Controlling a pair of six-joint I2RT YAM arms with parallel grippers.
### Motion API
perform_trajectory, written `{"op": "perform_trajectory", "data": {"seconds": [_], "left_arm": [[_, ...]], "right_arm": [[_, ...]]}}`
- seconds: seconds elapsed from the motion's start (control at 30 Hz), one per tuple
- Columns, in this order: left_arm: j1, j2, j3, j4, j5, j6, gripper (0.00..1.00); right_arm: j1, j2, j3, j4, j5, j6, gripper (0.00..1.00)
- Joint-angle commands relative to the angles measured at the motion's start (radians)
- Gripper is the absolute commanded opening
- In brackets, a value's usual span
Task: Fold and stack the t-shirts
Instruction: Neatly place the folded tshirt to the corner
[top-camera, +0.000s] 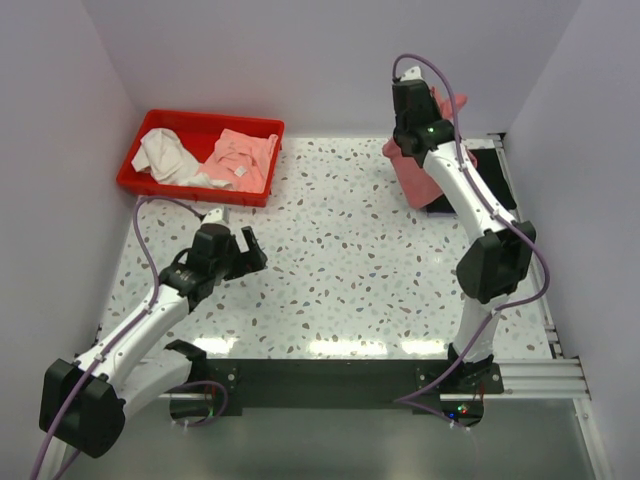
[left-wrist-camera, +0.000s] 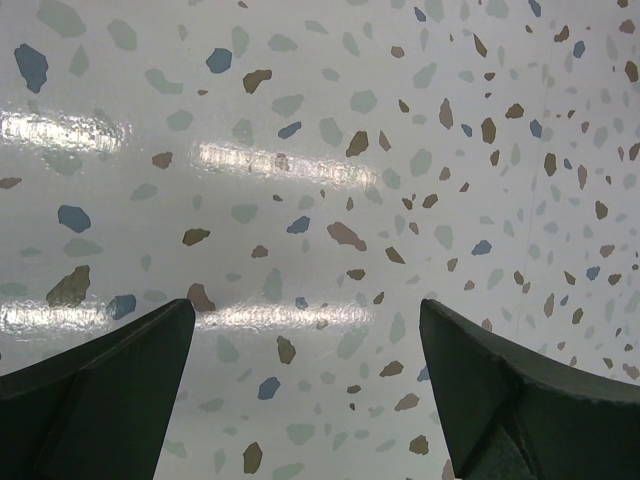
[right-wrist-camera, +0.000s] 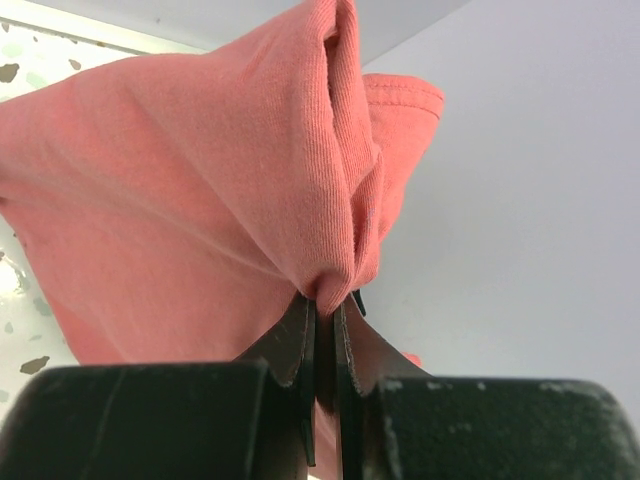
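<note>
Right claw (right-wrist-camera: 325, 303) clamps rose-red t-shirt (right-wrist-camera: 200, 170), held high so cloth hangs free. Left claw (top-camera: 243, 250) stands wide, holds nothing.

The middle of the desk (top-camera: 350, 260) lies open for passage. A red bin (top-camera: 190, 191) blocks the upper left. The rose-red t-shirt (top-camera: 412, 176), hanging from the right claw (right-wrist-camera: 322, 310), fills the upper right corner.

Rose-red t-shirt (right-wrist-camera: 180, 170), bright red bin (top-camera: 195, 190), white cloth (top-camera: 165, 155), pink cloth (top-camera: 240, 152), white tabletop (left-wrist-camera: 300, 120) with multicoloured speckles.
</note>
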Motion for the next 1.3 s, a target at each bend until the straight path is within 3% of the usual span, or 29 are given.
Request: {"op": "perform_trajectory", "data": {"seconds": [0.0,0.5,0.8,1.27], "left_arm": [[0.000,-0.014,-0.005,0.029,-0.007,-0.015,1.00],[0.000,0.003,0.000,0.037,-0.004,-0.012,1.00],[0.000,0.012,0.001,0.037,-0.007,-0.011,1.00],[0.000,0.036,0.013,0.017,-0.029,-0.012,1.00]], "right_arm": [[-0.015,-0.086,0.080,-0.004,0.014,0.012,0.00],[-0.033,-0.066,0.195,-0.127,-0.097,0.090,0.00],[-0.061,-0.060,0.177,-0.143,-0.100,0.104,0.00],[-0.214,0.035,0.097,-0.121,-0.212,0.168,0.00]]}}
